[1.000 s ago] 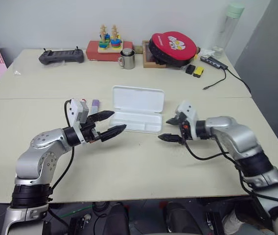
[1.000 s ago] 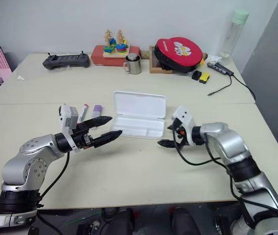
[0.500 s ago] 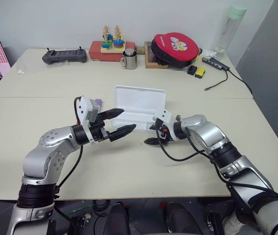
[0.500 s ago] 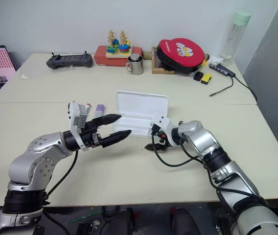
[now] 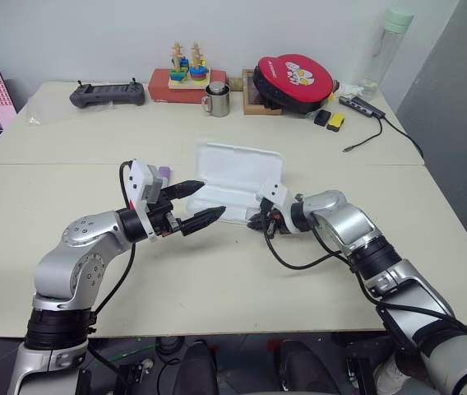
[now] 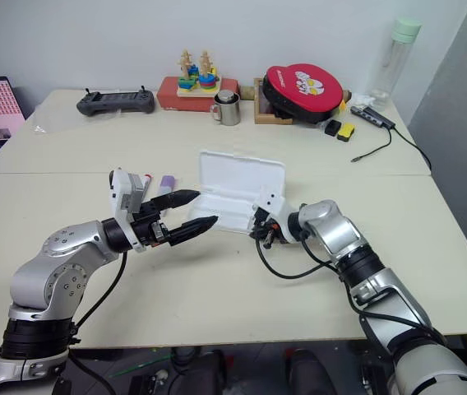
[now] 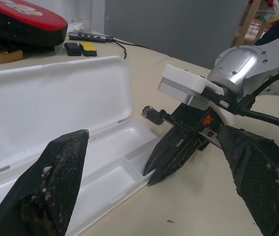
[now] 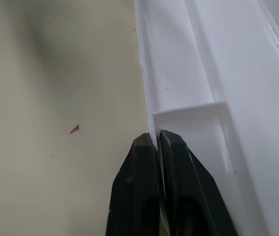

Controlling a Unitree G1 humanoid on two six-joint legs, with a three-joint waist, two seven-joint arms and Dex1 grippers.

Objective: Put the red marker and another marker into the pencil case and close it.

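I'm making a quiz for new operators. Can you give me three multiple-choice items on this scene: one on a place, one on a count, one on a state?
1. Where does the right gripper grip the pencil case?
A. the tray's front wall
B. the lid's top edge
C. the hinge

2. How many markers lie inside the case?
A. two
B. one
C. none

3. How is the left gripper?
A. shut on the red marker
B. open, holding nothing
C. shut, holding nothing

Answers:
1 A: the right wrist view shows its fingers pinching the thin wall of the tray.
2 C: the tray is bare; the red marker and purple marker lie on the table behind the left gripper.
3 B: its fingers stand apart with nothing between them.
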